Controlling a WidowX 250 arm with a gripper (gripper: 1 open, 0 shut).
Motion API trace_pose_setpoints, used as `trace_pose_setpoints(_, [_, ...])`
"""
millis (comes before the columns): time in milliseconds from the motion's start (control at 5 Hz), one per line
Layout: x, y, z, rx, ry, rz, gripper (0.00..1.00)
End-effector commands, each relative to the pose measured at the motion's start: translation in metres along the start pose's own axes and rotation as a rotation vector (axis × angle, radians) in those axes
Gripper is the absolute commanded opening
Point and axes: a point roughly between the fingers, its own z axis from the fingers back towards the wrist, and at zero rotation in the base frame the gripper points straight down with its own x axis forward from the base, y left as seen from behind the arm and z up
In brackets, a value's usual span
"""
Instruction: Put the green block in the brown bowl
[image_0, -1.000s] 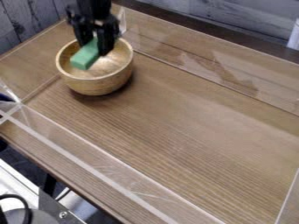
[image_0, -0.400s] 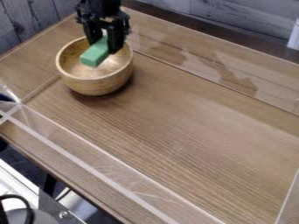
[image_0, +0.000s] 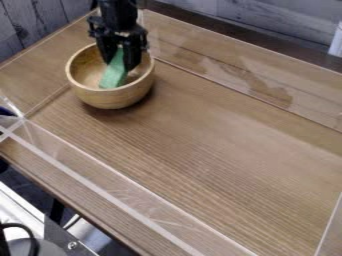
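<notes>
In brown bowl (image_0: 130, 95), green block (image_0: 115, 70), long axis pointing toward hand (image_0: 119, 50).

The wooden table (image_0: 214, 150) extends across most of the view. A translucent strip (image_0: 94, 185) runs diagonally along its near-left side. Black cables (image_0: 19, 236) lie at the lower-left corner.

Grey plank wall (image_0: 40, 18) — upper left, brown wood-grain tabletop (image_0: 214, 150) — pale tape strips (image_0: 100, 188)

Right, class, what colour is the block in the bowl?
The block is green, a fairly light shade; the camera view shows it best.
</notes>
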Motion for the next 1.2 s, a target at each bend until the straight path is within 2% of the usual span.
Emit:
trace_pose_setpoints(0, [-0.001, 0.004, 0.013, 0.033, -0.053, 0.020, 0.00])
trace_pose_setpoints(200, [-0.001, 0.009, 0.003, 0.050, -0.029, 0.048, 0.00])
trace_pose_setpoints(400, [-0.001, 0.014, 0.001, 0.052, -0.031, 0.069, 0.00])
trace_pose_setpoints(600, [-0.002, 0.016, 0.004, 0.054, -0.034, 0.090, 1.00])
trace_pose_setpoints(800, [-0.002, 0.017, 0.018, 0.050, -0.058, 0.115, 1.00])
trace_pose_setpoints(1000, [-0.004, 0.012, 0.033, 0.029, -0.092, 0.116, 1.00])
